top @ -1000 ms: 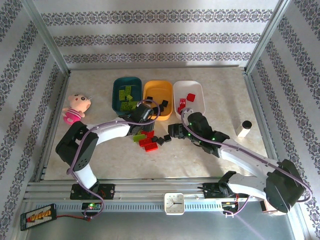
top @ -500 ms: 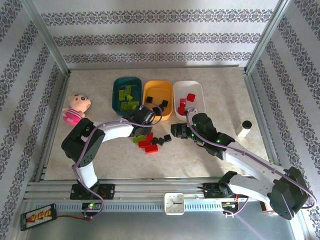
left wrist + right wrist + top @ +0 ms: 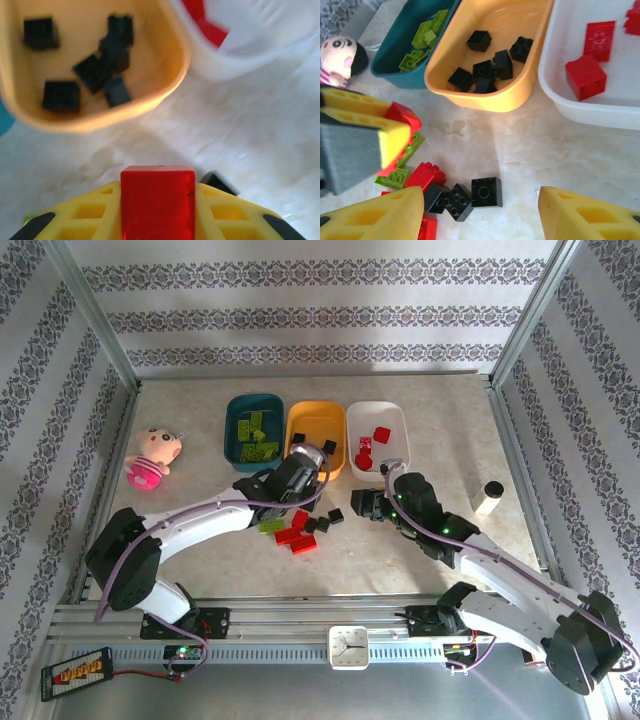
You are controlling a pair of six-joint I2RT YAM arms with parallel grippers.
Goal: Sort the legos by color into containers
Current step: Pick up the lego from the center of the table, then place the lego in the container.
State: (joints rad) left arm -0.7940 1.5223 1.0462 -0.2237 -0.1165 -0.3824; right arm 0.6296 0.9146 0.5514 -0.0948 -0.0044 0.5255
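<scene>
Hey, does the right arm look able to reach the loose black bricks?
Probably yes. The right gripper is open, and the black bricks lie bare on the table just ahead of it. The left gripper, shut on a red brick, sits close beside them and might crowd it.

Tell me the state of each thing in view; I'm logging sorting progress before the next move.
left gripper: shut on a red brick.
right gripper: open, empty.
teal tub: holds green bricks.
orange tub: holds black bricks.
white tub: holds red bricks.
loose bricks: red, green and black, lying outside the tubs, unsorted.
</scene>
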